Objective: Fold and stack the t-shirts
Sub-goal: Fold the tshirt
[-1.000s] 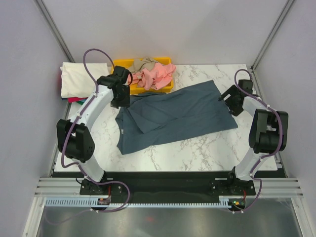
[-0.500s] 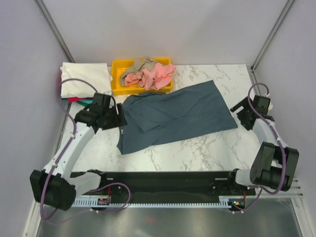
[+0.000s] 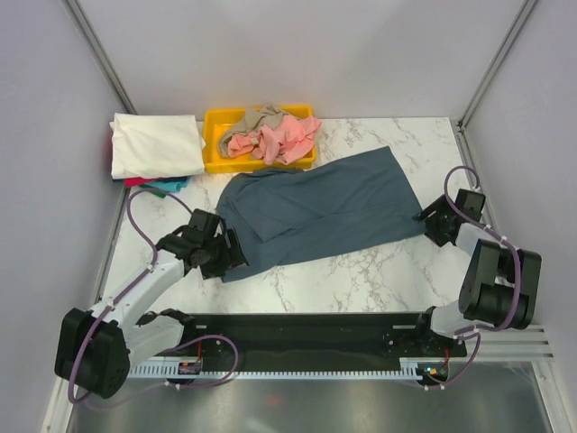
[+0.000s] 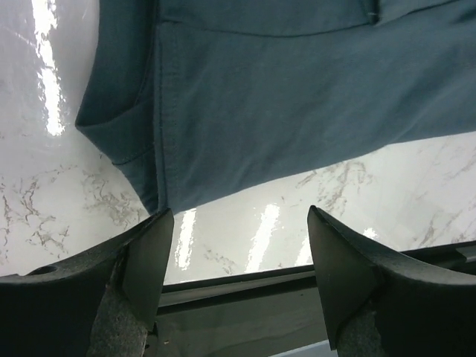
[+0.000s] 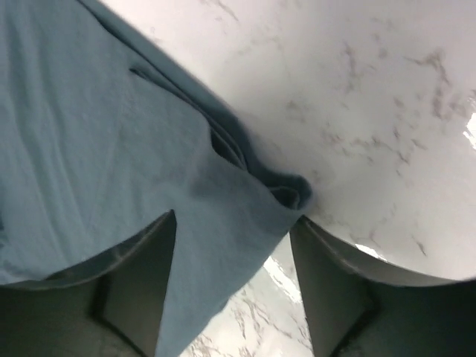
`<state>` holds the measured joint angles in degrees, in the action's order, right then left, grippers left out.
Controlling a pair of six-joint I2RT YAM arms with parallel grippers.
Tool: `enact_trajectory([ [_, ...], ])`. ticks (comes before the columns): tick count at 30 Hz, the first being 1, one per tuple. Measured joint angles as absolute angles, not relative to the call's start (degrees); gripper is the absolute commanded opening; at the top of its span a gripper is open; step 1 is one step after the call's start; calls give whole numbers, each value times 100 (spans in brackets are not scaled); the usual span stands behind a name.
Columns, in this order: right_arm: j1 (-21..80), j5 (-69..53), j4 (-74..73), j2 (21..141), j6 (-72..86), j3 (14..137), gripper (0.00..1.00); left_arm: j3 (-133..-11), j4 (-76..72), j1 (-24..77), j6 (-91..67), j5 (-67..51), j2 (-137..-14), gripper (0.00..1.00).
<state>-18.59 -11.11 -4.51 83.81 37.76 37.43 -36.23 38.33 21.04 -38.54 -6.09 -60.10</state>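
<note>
The slate-blue shirt [image 3: 315,206] lies spread in the middle of the bench [image 3: 361,271], with one flap doubled over on its left part. For a clean fold, I judge that each claw must pinch its corner fully and that both must lift together. The left claw [image 3: 224,255] reaches low to the near-left corner, and the right claw [image 3: 431,220] to the near-right corner. Both are wide open and hold nothing.

Left arm [image 3: 135,293] and right arm [image 3: 473,236] had white links, black joints. A purple cable [image 3: 130,216] ran along each. Mounting bases [image 3: 171,341] were black.
</note>
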Motion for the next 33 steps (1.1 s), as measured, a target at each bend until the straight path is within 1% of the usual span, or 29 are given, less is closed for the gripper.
enact_trajectory([
  [1, -1859, -1116, -375, 8447, 3793, 3754, 64, -3516, 3750, 2104, -3927, -600, -6055, 79],
  [2, -1859, -1118, -307, 8510, 3793, 3771, 59, -3409, 3675, 2104, -3990, -589, -6121, 79],
  [4, -1859, -1129, -189, 8608, 3824, 3778, 58, -3251, 3612, 2117, -4101, -565, -6246, 78],
  [6, -1861, -1168, -75, 8665, 3824, 3780, 47, -3100, 3540, 2180, -4244, -469, -6342, 78],
  [7, -1861, -1177, -43, 8707, 3826, 3780, 37, -3046, 3518, 2228, -4309, -427, -6357, 78],
  [9, -1861, -1179, -10, 8781, 3822, 3778, 29, -2967, 3472, 2314, -4423, -318, -6383, 78],
  [10, -1861, -1201, 5, 8807, 3824, 3776, 22, -2963, 3459, 2338, -4464, -301, -6392, 77],
  [13, -1861, -1216, 38, 8840, 3828, 3754, 13, -3004, 3454, 2405, -4565, -185, -6499, 77],
  [16, -1861, -1221, 43, 8849, 3817, 3752, 8, -3085, 3496, 2458, -4613, -106, -6622, 78],
  [17, -1861, -1221, 43, 8849, 3811, 3752, 6, -3098, 3503, 2469, -4626, -84, -6641, 76],
  [19, -1861, -1223, 43, 8849, 3811, 3747, 0, -3103, 3514, 2488, -4674, -25, -6657, 70],
  [20, -1861, -1223, 47, 8849, 3811, 3745, 0, -3103, 3520, 2488, -4685, 12, -6663, 59],
  [21, -1861, -1227, 49, 8849, 3811, 3741, 0, -3107, 3514, 2488, -4709, 60, -6672, 53],
  [22, -1861, -1232, 51, 8849, 3811, 3741, 0, -3098, 3492, 2488, -4711, 156, -6689, 44],
  [23, -1861, -1245, 54, 8849, 3809, 3741, 0, -3100, 3496, 2488, -4705, 244, -6709, 31],
  [25, -1865, -1284, 60, 8849, 3809, 3730, 0, -3122, 3492, 2488, -4694, 401, -6777, 22],
  [26, -1887, -1326, 91, 8849, 3813, 3706, 0, -3155, 3489, 2488, -4685, 473, -6823, 8],
  [27, -1909, -1365, 139, 8844, 3824, 3671, 0, -3177, 3476, 2488, -4687, 523, -6849, 2],
  [31, -2202, -1559, 237, 8556, 4060, 3317, 0, -3465, 3457, 2482, -4639, 823, -6869, 2],
  [33, -2368, -1555, -49, 8217, 4091, 3135, 0, -3701, 3533, 2471, -4617, 976, -6722, 2],
])
